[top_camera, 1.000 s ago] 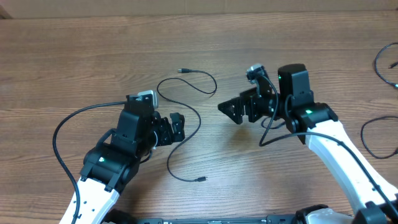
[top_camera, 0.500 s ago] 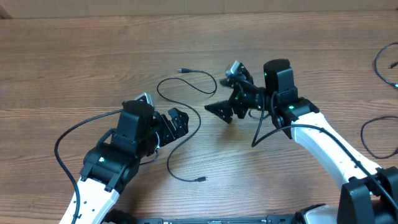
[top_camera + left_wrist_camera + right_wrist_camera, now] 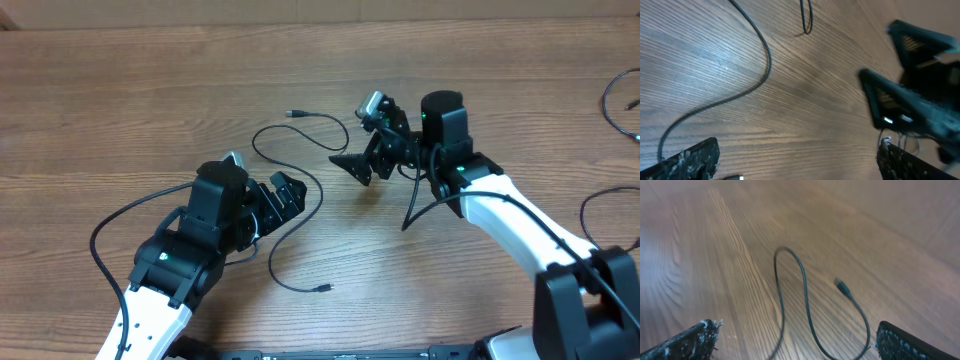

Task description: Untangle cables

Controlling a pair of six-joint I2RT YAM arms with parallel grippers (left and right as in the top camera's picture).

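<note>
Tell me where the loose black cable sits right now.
In the overhead view the cable winds between the two hands: one plug end lies above and left of the right hand, the other below the left hand, nearer the robot.

Wood-grain counter (image 3: 120,90), on which a thin black cable (image 3: 312,115) is laid in loose open curves, with a small plug at each end. Further black cords (image 3: 606,100) are seen well right of the cable, at the counter's edge.
</note>
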